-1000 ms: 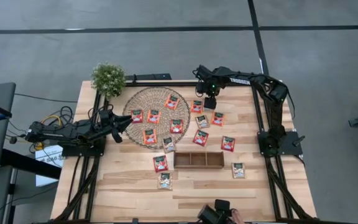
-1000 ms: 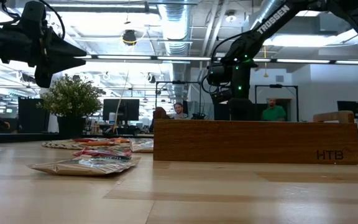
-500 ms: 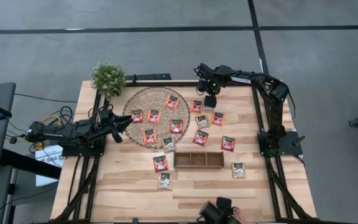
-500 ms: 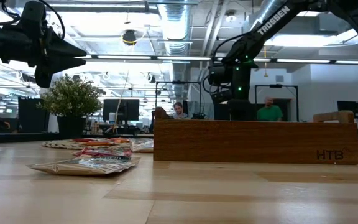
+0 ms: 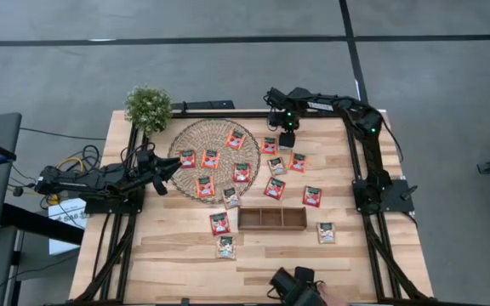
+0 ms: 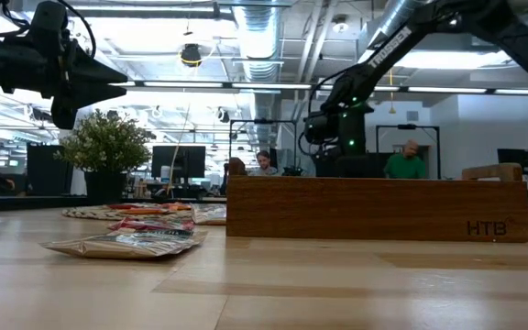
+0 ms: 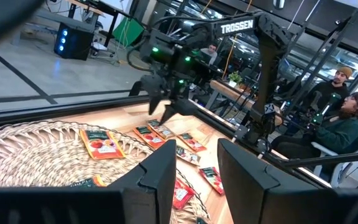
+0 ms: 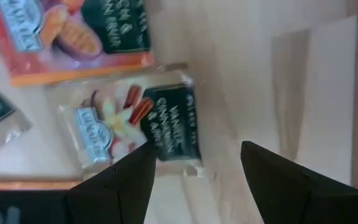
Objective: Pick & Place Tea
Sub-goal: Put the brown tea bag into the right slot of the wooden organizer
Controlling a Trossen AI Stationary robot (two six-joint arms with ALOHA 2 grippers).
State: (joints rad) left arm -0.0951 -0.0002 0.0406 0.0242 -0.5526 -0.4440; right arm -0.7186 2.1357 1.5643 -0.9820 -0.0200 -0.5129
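Observation:
Small tea sachets, most red and a few pale, lie flat on the round woven mat (image 5: pixel 213 158) and on the wood to its right and in front of it. My right gripper (image 5: pixel 286 141) hangs open, fingers down, over the sachets just right of the mat. In its wrist view, bare wood shows between the fingers of my right gripper (image 8: pixel 197 155), with a pale sachet (image 8: pixel 135 124) and a red one (image 8: pixel 73 37) beside them. My left gripper (image 7: pixel 197 165) stands open and level at the mat's left edge (image 5: pixel 167 170), with nothing between its fingers.
A brown three-part wooden tray (image 5: pixel 271 218) lies in front of the mat. A potted plant (image 5: pixel 148 106) stands at the far left corner. Loose sachets (image 5: pixel 219 223) (image 5: pixel 326 232) lie beside the tray. People sit in the room beyond the table (image 7: pixel 344 124).
My right gripper has sunk toward the sachets right of the mat, staying open with its fingers pointing down. The sachets have not moved.

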